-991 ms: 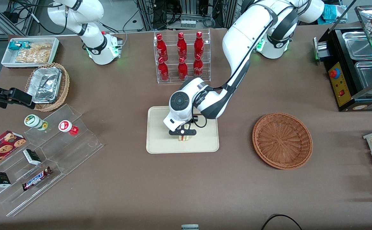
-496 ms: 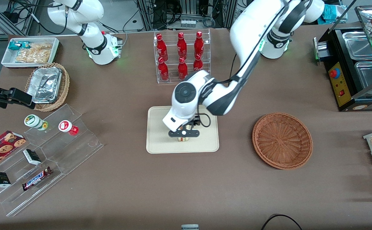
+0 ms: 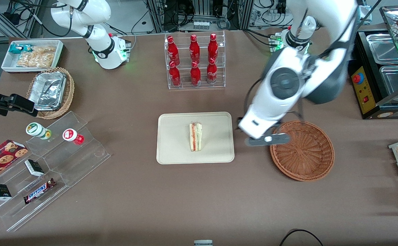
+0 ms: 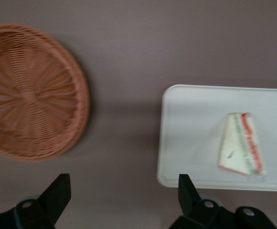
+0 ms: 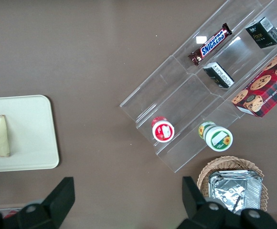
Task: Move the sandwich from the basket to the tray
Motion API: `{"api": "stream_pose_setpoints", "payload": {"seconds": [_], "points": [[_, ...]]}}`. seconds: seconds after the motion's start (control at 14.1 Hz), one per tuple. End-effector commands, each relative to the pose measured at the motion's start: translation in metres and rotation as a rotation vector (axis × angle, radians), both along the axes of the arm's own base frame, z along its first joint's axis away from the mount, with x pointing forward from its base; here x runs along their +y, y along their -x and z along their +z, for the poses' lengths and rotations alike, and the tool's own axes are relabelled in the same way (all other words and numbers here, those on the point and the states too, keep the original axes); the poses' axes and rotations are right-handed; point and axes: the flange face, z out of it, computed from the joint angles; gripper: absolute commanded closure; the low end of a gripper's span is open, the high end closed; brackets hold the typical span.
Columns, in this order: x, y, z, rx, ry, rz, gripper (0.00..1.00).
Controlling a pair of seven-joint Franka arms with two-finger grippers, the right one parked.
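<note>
Sandwich (image 3: 195, 137) lies on cream tray (image 3: 171, 150), dead centre, edge-up, free of any grip. Wicker basket (image 3: 304, 153) at tray's 3 o'clock, holds nothing. Left gripper (image 3: 267, 139) hangs above basket's 9 o'clock rim, fingers spread, carrying nothing. Placing looks done; next: retreat only.

Brown table (image 3: 199, 201); cable-strewn metal racks (image 3: 202, 13) above.

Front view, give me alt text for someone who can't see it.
A wrapped sandwich lies on a cream tray at the table's middle. The left arm's open gripper hangs raised beside the tray, over the rim of an empty reddish-brown basket.
</note>
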Motion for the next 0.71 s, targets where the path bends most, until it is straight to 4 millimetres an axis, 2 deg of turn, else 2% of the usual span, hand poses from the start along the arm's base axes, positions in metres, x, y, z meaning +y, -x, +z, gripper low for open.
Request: {"api": "stream_pose_setpoints", "payload": {"seconds": [0.0, 0.14, 0.28, 0.35, 0.64], "points": [[0.072, 0.028, 0.017, 0.018, -0.015, -0.02, 0.0], [0.125, 0.042, 0.029, 0.013, -0.018, -0.019, 0.0], [0.169, 0.049, 0.046, 0.01, -0.014, -0.043, 0.0], [0.184, 0.049, 0.055, 0.014, -0.013, -0.033, 0.0], [0.213, 0.04, 0.088, -0.031, -0.008, 0.018, 0.0]]}}
